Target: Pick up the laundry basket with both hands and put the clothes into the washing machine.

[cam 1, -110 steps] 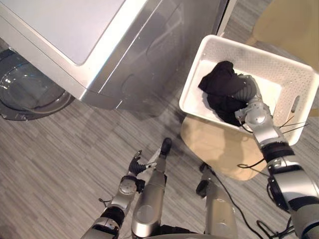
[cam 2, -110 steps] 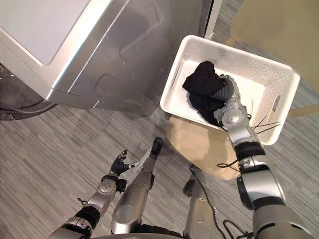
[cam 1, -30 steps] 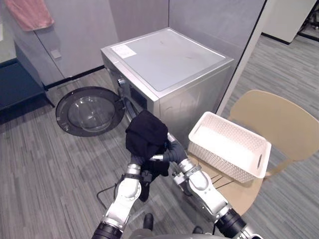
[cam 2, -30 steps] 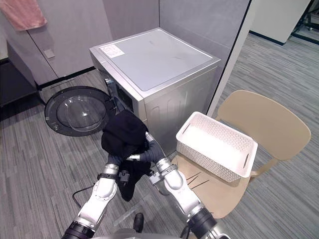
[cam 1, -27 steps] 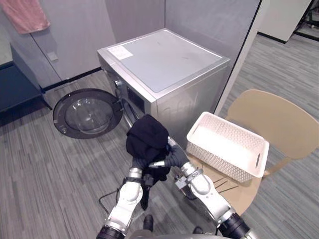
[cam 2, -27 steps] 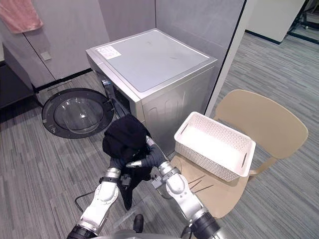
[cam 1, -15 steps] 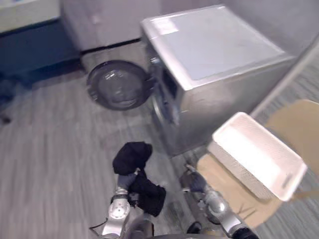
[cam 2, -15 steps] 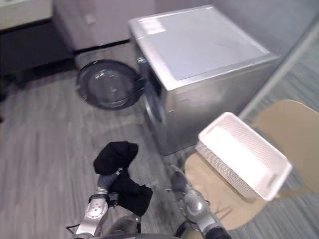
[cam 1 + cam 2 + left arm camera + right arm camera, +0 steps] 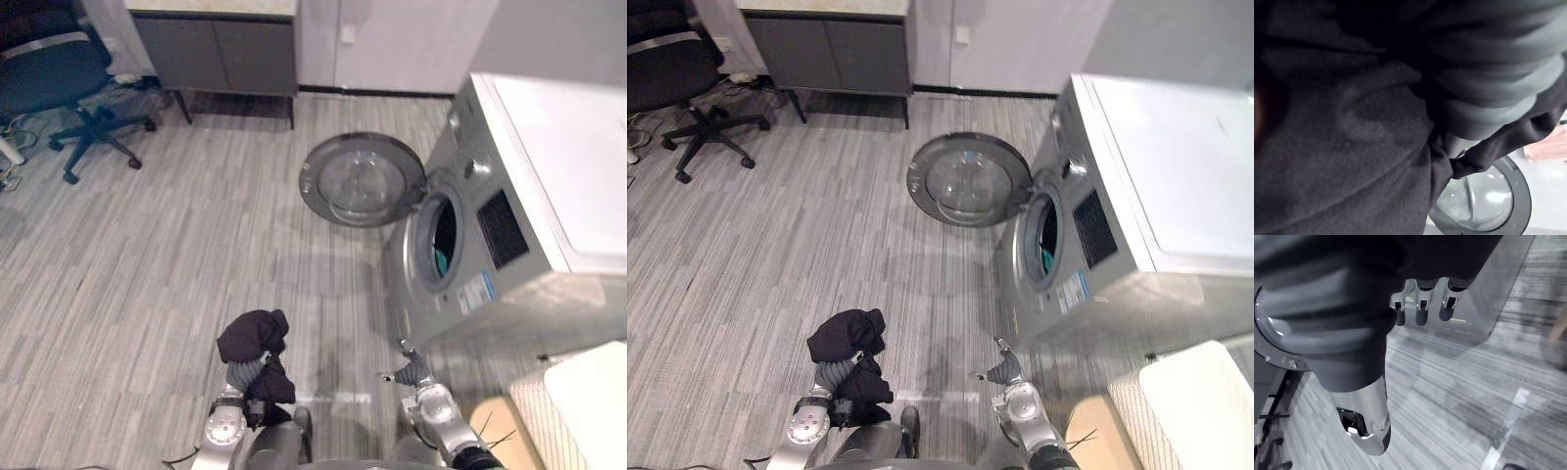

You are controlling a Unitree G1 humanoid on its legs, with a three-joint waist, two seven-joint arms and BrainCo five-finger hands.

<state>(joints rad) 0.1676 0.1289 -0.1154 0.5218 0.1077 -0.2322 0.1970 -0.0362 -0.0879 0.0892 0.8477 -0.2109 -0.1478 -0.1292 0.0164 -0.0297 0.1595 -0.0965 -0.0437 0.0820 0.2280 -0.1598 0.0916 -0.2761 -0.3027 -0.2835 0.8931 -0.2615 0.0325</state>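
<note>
A bundle of black clothes (image 9: 251, 336) hangs low in front of me, and my left hand (image 9: 243, 376) is shut on it from below. In the left wrist view the black cloth (image 9: 1342, 137) lies right against the hand. My right hand (image 9: 415, 371) is open and empty, its fingers (image 9: 1421, 308) straight, down by the washing machine's front corner. The silver washing machine (image 9: 549, 196) stands at the right with its round door (image 9: 361, 181) swung open and the drum opening (image 9: 438, 235) facing left. The white laundry basket (image 9: 588, 392) sits at the lower right.
Something teal shows inside the drum (image 9: 1046, 259). A tan chair seat (image 9: 500, 436) lies under the basket. A dark office chair (image 9: 59, 69) stands at the far left, and dark cabinets (image 9: 216, 54) line the back wall. Grey plank floor (image 9: 176, 225) spreads before the machine.
The camera has swung left, bringing the washer's front and open door into view. My right hand has let go of the black clothes and moved off right; the left hand holds them alone.
</note>
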